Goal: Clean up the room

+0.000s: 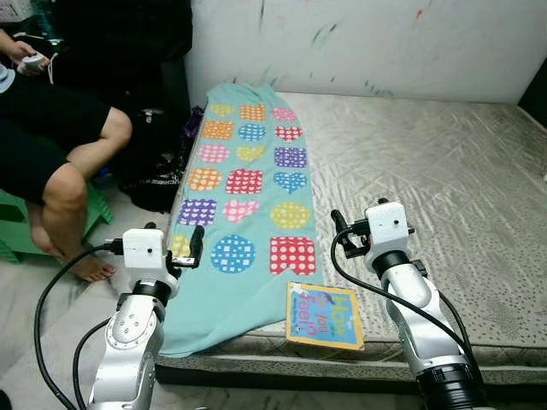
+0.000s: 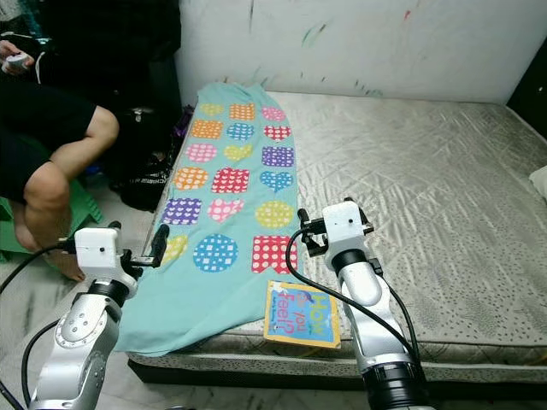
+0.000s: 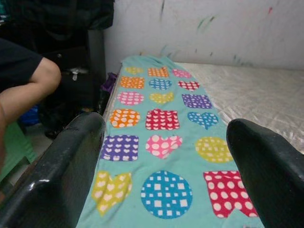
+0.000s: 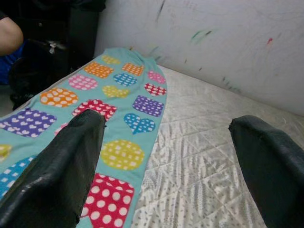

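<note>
A teal blanket with coloured dotted shapes lies along the left side of a bare grey mattress, its lower end hanging over the front edge. A small picture book lies flat at the mattress's front edge, beside the blanket. My left gripper is open, held over the blanket's left edge. My right gripper is open, hovering just right of the blanket and above the book. In the wrist views both pairs of black fingers stand wide apart with nothing between them.
A person sits on a green stool at the left, bare legs near the bed's corner, holding a small device. Dark bags stand between the person and the bed. A marked white wall runs behind the mattress.
</note>
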You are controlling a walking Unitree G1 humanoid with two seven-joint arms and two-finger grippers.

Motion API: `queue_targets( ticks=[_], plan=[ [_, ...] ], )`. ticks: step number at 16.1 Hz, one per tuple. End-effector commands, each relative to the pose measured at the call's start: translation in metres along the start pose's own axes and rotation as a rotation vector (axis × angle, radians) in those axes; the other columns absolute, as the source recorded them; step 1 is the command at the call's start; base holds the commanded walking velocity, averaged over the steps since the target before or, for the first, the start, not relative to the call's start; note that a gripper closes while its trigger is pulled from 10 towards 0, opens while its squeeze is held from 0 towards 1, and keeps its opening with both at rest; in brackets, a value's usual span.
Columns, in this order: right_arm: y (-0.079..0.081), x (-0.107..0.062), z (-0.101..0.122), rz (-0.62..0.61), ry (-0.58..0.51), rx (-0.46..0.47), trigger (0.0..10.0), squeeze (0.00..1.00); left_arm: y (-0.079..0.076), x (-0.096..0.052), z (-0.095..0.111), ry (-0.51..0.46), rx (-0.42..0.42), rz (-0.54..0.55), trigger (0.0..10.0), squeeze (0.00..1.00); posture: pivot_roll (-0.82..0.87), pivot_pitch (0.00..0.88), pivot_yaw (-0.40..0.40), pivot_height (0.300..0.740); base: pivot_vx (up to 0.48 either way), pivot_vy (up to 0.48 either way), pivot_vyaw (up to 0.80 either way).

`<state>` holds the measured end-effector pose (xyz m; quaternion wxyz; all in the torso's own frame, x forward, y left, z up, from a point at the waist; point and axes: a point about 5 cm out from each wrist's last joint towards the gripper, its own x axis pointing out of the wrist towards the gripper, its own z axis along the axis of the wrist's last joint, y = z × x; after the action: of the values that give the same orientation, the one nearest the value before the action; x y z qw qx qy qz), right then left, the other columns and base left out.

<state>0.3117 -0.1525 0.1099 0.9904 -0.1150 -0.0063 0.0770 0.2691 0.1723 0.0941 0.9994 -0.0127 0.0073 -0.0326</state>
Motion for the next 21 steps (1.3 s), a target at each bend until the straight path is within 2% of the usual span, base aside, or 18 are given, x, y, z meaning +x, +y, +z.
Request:
queue_targets(
  ticks=[1,6,16,21],
  plan=[
    [0.0001,-0.0007,0.0023,0.005,-0.005,-0.003,10.0,0.00,-0.0022,0.0008,0.0045,-0.010,-0.001,-0.022,10.0,0.00,-0.07,0.001,-0.002,0.740,0.000,0.000,0.00],
    [0.0036,-0.0009,0.0031,0.014,-0.010,-0.003,10.0,0.00,-0.0063,0.0000,0.0105,-0.048,-0.012,-0.092,10.0,0.00,-0.06,0.002,0.012,0.740,0.000,0.000,0.00],
    [0.0049,0.0001,0.0069,0.026,-0.038,-0.014,10.0,0.00,-0.0090,0.0026,0.0122,-0.044,-0.009,-0.096,10.0,0.00,-0.07,0.014,0.017,0.740,0.000,0.000,0.04],
    [0.0047,0.0011,0.0071,0.022,-0.039,-0.002,10.0,0.00,-0.0109,0.0048,0.0134,-0.048,-0.010,-0.101,10.0,0.00,-0.07,0.010,0.019,0.740,0.000,-0.403,0.18]
  ],
)
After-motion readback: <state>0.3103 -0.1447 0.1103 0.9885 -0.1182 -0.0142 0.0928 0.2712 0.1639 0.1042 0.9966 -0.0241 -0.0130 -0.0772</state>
